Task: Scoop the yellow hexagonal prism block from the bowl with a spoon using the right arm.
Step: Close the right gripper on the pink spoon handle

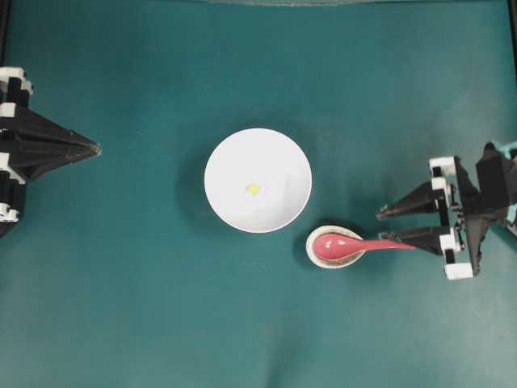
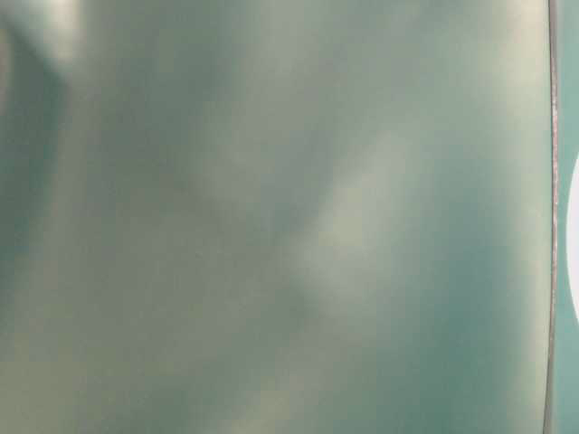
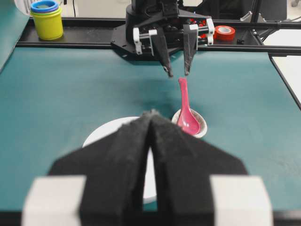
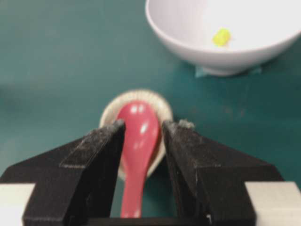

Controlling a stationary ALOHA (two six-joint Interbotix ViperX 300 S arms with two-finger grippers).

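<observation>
Two black robot arms face each other across a dark teal table (image 1: pixel 121 323). Near its middle sits the bowl (image 1: pixel 279 153), round, plain and white, with sloping walls. Inside it, close to the centre of the floor, lies the yellow hexagonal prism block (image 1: pixel 253 189), a tiny pale-yellow speck; its six-sided form is too small to make out.

Just to the right of the bowl, toward the near edge, a small off-white spoon rest (image 1: pixel 317 252) holds the spoon (image 1: pixel 347 245). The spoon is glossy pink-red, with a deep oval scoop lying in the rest and a short straight handle pointing right, toward the right arm (image 1: pixel 493 186).

The right gripper (image 1: pixel 397 225) has white parts and a bit of teal tape behind it. Its fingers are spread apart on either side of the handle's tip; whether either finger touches the handle is hard to judge, but they are not clamped on it.

The left gripper (image 1: pixel 95 149) waits at the left edge, well apart from the bowl, its fingers pressed together into one point and holding nothing.

Beyond the table, the left wrist view shows a black frame rail (image 3: pixel 70 35), a stack of yellow and blue cups (image 3: pixel 46 19) and a red tape roll (image 3: pixel 224 32). The table-level view is a blurred green haze.
</observation>
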